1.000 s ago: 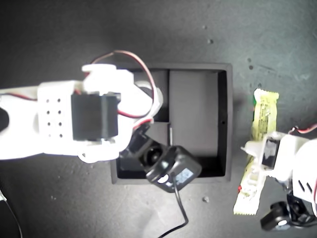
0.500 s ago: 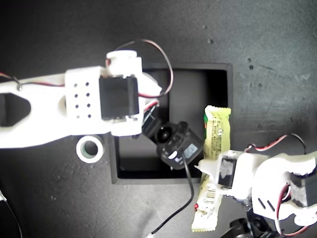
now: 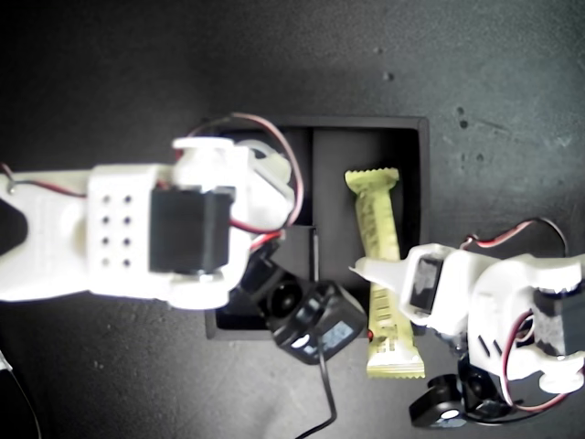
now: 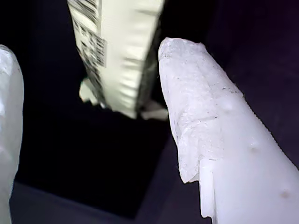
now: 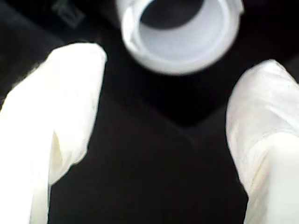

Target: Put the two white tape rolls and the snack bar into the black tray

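Note:
The black tray (image 3: 419, 137) sits mid-table in the exterior view. The snack bar (image 3: 379, 219), pale yellow with a barcode, lies lengthwise over the tray's long compartment, and its near end sticks out past the tray's wall. My first gripper (image 3: 375, 274) is over the bar's middle; in the first wrist view its fingers (image 4: 196, 93) stand wide apart, open, with the snack bar (image 4: 121, 56) between and beyond them. My second gripper (image 3: 274, 172) hovers over the tray's small compartments, open. One white tape roll (image 5: 180, 32) lies on black just past its fingertips (image 5: 70, 93).
The second arm's white body (image 3: 119, 233) covers the table at the exterior view's left and part of the tray. Its black wrist camera (image 3: 315, 322) and cable hang over the tray's near wall. Dark table surrounds the tray.
My first arm has carried the snack bar from the exterior view's right onto the tray. My second arm swung right, then back; it now covers a tape roll seen beside the tray half a second ago.

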Robot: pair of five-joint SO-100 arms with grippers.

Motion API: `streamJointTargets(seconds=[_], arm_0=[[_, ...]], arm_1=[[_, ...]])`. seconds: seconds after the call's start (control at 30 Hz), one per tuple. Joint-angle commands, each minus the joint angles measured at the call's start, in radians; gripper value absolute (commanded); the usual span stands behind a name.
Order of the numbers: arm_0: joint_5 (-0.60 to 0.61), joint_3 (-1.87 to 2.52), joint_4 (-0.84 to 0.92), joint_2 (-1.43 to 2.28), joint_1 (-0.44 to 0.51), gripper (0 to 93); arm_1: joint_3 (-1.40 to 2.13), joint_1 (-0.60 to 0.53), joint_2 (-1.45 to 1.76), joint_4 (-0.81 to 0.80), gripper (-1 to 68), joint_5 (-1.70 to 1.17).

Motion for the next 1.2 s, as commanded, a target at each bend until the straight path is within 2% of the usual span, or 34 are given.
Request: streamJointTargets(seconds=[0.0, 0.03, 0.2, 0.33, 0.47, 0.53, 0.63, 0.9, 1.17], arm_0=[[-0.066, 0.114, 0.018, 0.298, 0.058, 18.7], [-0.100, 0.160, 0.018, 0.356, 0.080, 18.3], [-0.325, 0.453, -0.032, 0.555, 0.244, 17.5], [-0.485, 0.818, -0.295, 0.660, 0.367, 17.2], [-0.574, 1.115, -0.578, 0.721, 0.423, 17.2], [-0.598, 1.221, -0.683, 0.744, 0.433, 17.1], [-0.617, 1.344, -0.808, 0.762, 0.431, 17.1], [-0.600, 1.448, -0.916, 0.761, 0.400, 17.1], [-0.574, 1.448, -0.925, 0.764, 0.388, 17.0]], arm_1=[[-0.153, 0.029, 0.014, 0.210, 19.1, -0.285], [-0.173, 0.043, 0.025, 0.252, 19.4, -0.295], [0.031, 0.109, 0.259, 0.252, 19.0, -0.295], [0.158, 0.156, 0.448, 0.250, 19.7, -0.196], [0.227, 0.229, 0.647, 0.250, 16.7, -0.011], [0.262, 0.259, 0.762, 0.249, 11.0, 0.087], [0.318, 0.264, 0.907, 0.249, 7.1, 0.181], [0.489, 0.176, 1.012, 0.230, 6.8, 0.298], [0.603, 0.164, 1.012, 0.178, 5.9, 0.305]])
